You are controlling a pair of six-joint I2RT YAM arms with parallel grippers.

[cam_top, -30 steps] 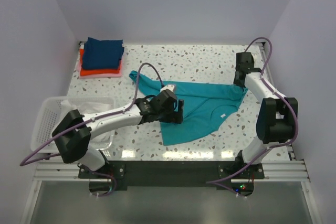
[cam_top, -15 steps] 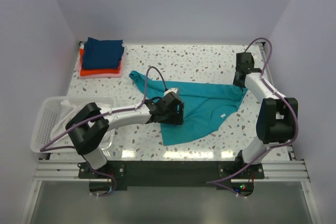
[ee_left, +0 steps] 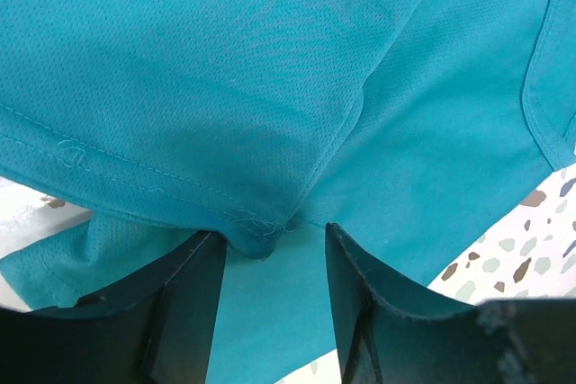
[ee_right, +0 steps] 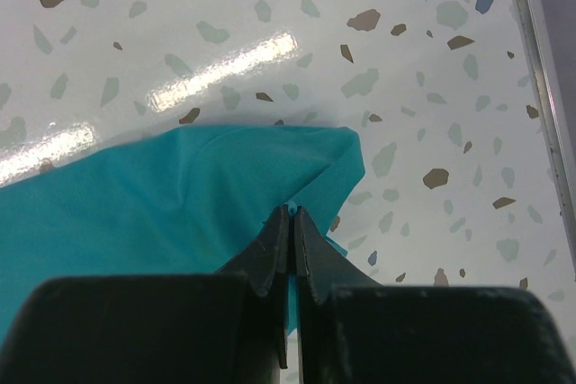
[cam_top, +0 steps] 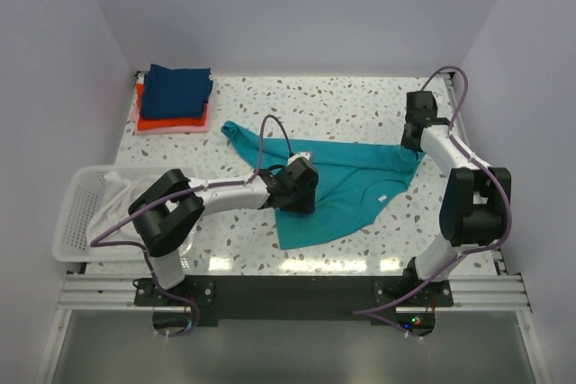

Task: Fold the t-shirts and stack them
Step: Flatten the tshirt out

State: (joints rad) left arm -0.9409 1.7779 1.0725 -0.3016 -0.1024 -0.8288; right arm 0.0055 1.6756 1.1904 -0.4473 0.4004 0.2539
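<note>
A teal t-shirt lies spread and rumpled across the middle of the table. My left gripper hovers low over its left part with the jaws open; in the left wrist view a folded seam of the shirt lies between the fingertips. My right gripper is shut on the shirt's far right corner, the cloth pinched between its fingers. Folded navy, orange-red and pink shirts are stacked at the far left.
A white slatted basket with pale cloth in it stands at the near left, beside the left arm's base. A metal rail edges the table on the right.
The left arm has stretched further right, its elbow swinging in toward the shirt, and the gripper has shifted slightly right over the cloth. The right arm has barely moved.
</note>
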